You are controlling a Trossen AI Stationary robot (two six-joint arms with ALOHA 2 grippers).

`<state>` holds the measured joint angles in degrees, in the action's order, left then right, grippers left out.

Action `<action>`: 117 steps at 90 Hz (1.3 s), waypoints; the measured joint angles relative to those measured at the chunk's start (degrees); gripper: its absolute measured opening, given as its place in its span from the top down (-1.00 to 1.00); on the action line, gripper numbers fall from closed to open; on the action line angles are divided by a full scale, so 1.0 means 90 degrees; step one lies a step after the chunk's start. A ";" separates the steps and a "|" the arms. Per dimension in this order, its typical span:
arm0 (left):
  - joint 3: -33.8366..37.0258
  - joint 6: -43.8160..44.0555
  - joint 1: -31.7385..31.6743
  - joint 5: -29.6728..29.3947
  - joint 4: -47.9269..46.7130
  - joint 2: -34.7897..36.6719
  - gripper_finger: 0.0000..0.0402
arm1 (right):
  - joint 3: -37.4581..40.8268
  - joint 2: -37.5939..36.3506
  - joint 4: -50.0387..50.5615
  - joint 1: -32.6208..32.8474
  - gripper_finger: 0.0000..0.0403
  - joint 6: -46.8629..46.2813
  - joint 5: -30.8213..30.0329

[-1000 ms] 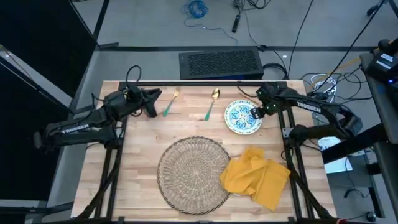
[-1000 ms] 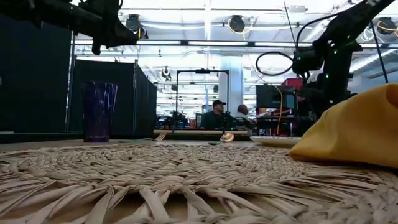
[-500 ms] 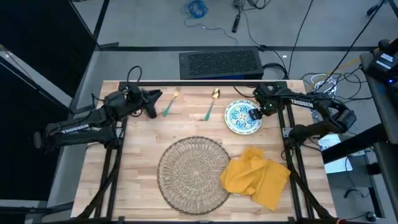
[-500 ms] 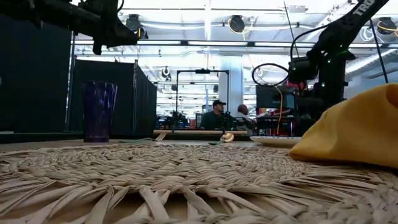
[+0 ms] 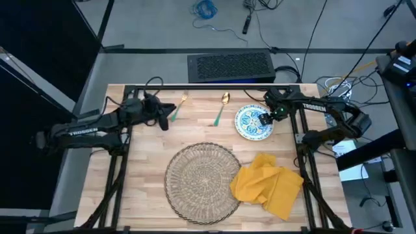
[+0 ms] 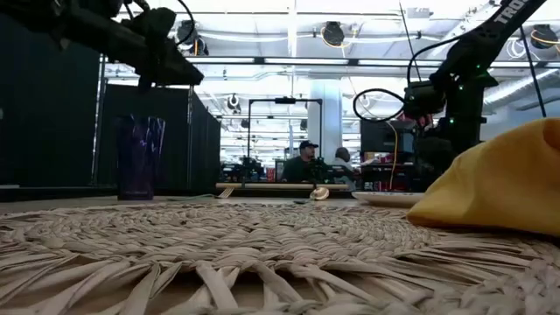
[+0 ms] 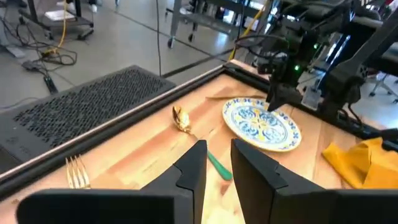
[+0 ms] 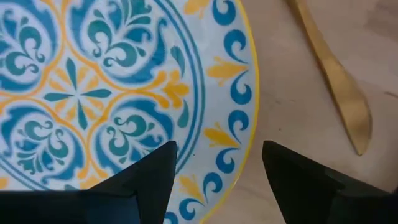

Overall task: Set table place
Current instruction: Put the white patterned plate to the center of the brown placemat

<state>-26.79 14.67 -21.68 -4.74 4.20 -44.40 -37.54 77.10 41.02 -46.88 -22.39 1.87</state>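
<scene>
The white plate with a teal pattern [image 5: 250,123] lies on the table [image 5: 149,162] at the far right. My right gripper [image 8: 217,180] hovers open above it, one finger on either side of the rim. The teal-handled fork [image 5: 179,108] and spoon [image 5: 220,108] lie at the far edge. My left gripper [image 5: 167,112] hangs open in the air next to the fork, holding nothing. The purple cup [image 6: 140,157] stands upright at the far left. The round woven mat [image 5: 203,182] and the crumpled yellow napkin [image 5: 268,184] lie near the front edge.
A black metal frame [image 5: 208,85] runs along the table's far edge, with a dark perforated panel [image 5: 229,65] on the floor behind it. Bare wood [image 5: 214,133] lies between the cutlery and the mat. People sit in the room beyond [image 6: 304,162].
My left gripper has moved toward the table's right edge, closer to the fork, and has tipped its fingers downward. My right gripper has shifted a little toward the table's left, farther over the plate. Nothing on the table has moved.
</scene>
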 joint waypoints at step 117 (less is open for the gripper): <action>0.0005 -0.0006 0.0271 0.0074 0.0595 -0.0435 0.71 | -0.0033 0.0502 -0.0286 0.0173 0.96 0.0405 0.0214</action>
<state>-26.74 14.61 -19.25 -4.08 9.56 -48.31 -37.83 81.62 38.45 -45.32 -18.74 3.79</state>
